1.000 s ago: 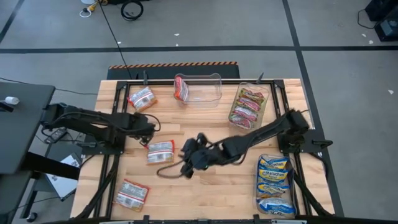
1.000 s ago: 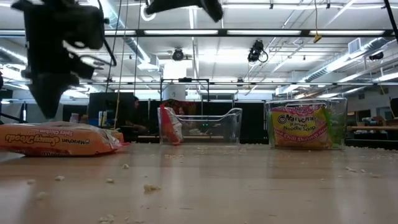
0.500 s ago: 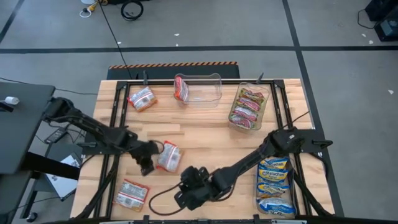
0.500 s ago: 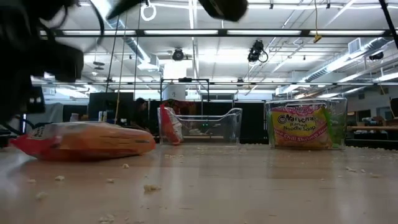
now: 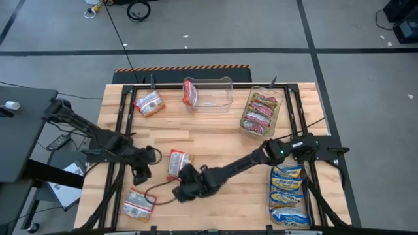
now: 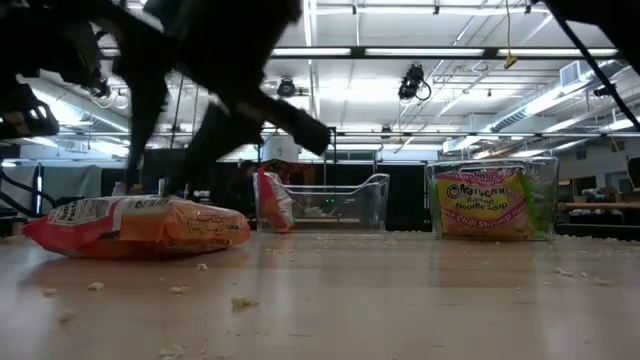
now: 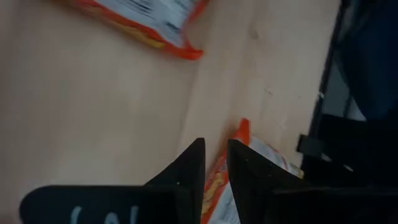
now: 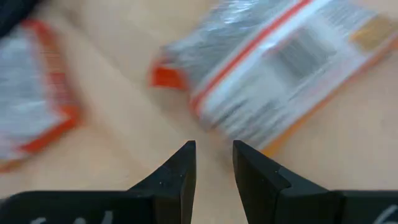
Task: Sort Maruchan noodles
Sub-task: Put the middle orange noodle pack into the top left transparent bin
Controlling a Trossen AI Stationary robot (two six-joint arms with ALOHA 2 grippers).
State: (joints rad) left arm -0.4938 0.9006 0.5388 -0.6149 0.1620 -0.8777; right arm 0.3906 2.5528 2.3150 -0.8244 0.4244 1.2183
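Note:
Three red-and-white noodle packets lie flat on the table: one in the middle (image 5: 177,163), one near the front left (image 5: 137,203) and one at the far left (image 5: 149,103). My left gripper (image 5: 140,175) hovers left of the middle packet, fingers almost together (image 7: 215,146), above the front-left packet's edge (image 7: 219,182). My right gripper (image 5: 181,192) sits just on the near side of the middle packet, narrowly open (image 8: 213,146), with that packet (image 8: 280,68) ahead of its fingers. Neither gripper touches a packet.
At the far edge stand a clear bin (image 5: 219,96) with one red packet (image 5: 189,91) on edge and a bin of green packets (image 5: 261,111). A bin of blue packets (image 5: 287,192) sits at the near right. Crumbs litter the wood (image 6: 240,300).
My left gripper swept toward the near edge past the middle packet, then drew back a little to the left. The packet turned about and slid slightly right. My right gripper swung from the table's middle toward the near edge, then leftward and up close to that packet.

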